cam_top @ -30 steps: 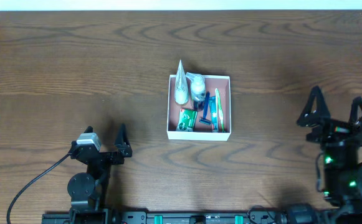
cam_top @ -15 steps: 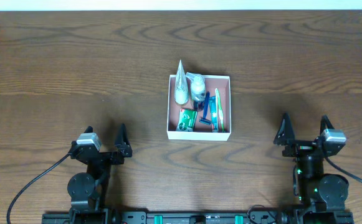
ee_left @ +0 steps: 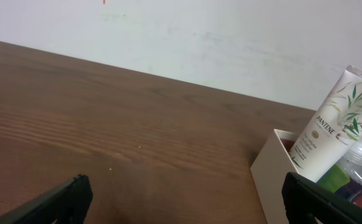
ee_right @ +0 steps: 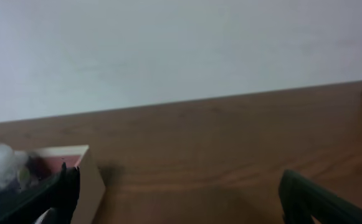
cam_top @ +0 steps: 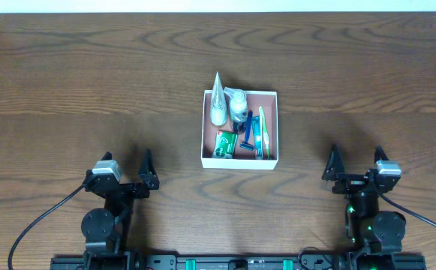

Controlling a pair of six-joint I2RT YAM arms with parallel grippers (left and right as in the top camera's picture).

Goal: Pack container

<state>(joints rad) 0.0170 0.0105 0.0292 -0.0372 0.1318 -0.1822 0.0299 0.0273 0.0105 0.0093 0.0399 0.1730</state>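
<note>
The container [cam_top: 271, 95], a square white-walled box with a reddish-brown inside, stands at the table's middle. It holds a white tube [cam_top: 217, 97], a clear bottle [cam_top: 238, 105], a green packet [cam_top: 224, 144], a toothbrush [cam_top: 261, 133] and a blue razor [cam_top: 248, 135]. My left gripper [cam_top: 126, 169] is open and empty near the front left. My right gripper [cam_top: 353, 162] is open and empty near the front right. The left wrist view shows the container's corner [ee_left: 274, 168] and the tube [ee_left: 330, 127]. The right wrist view shows the container's corner [ee_right: 90, 177].
The brown wooden table [cam_top: 90, 75] ends at a white wall along the far edge. A black cable [cam_top: 37, 225] runs from the left arm's wrist toward the front left.
My right arm has swung in from the right edge and settled at the front right, fingers pointing away from me. The left arm and the container have not moved.
</note>
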